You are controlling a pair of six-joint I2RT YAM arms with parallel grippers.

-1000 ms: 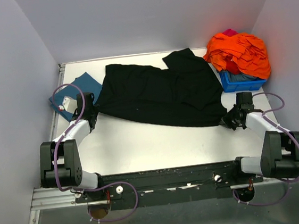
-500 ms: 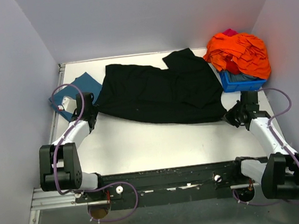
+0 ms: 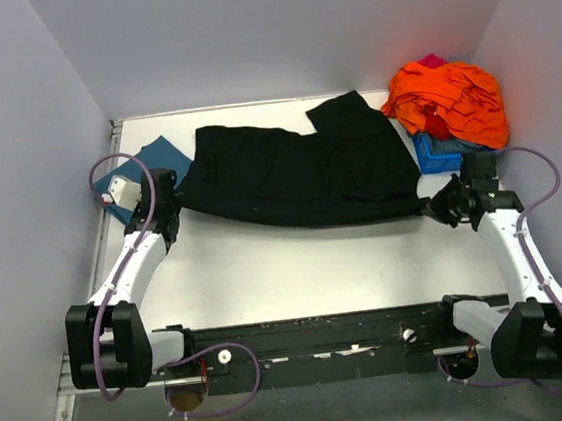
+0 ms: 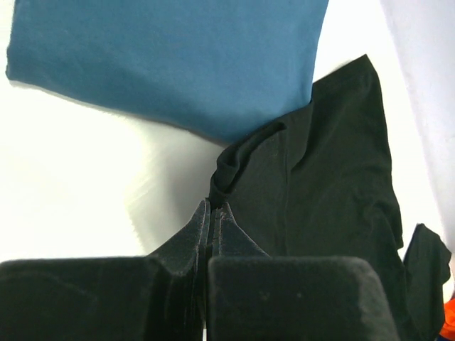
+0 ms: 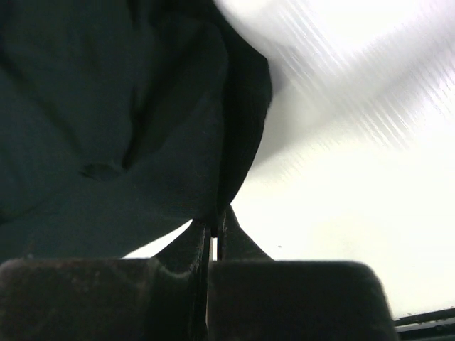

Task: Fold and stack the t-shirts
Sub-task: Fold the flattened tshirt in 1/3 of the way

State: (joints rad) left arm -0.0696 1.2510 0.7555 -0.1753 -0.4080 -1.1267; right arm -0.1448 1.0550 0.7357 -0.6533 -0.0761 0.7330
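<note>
A large black t-shirt (image 3: 297, 174) lies spread across the far half of the white table, its near hem stretched between both arms. My left gripper (image 3: 172, 204) is shut on the shirt's near left corner (image 4: 224, 177). At the near right corner (image 5: 213, 192), my right gripper (image 3: 434, 209) is shut on the cloth and holds it well above the table. A folded teal-blue t-shirt (image 3: 142, 175) rests flat at the far left, beside the black one; its cloth (image 4: 163, 57) fills the top of the left wrist view.
A blue plastic bin (image 3: 451, 155) at the far right holds a heap of orange cloth (image 3: 450, 97) with a bit of pink behind. White walls close in the table (image 3: 297, 269) on three sides. The arm bases sit on a black rail (image 3: 314, 333) at the near edge.
Both arms have risen with the black shirt's near corners. The right gripper closed on its corner and rose; the near hem now runs straighter and higher.
</note>
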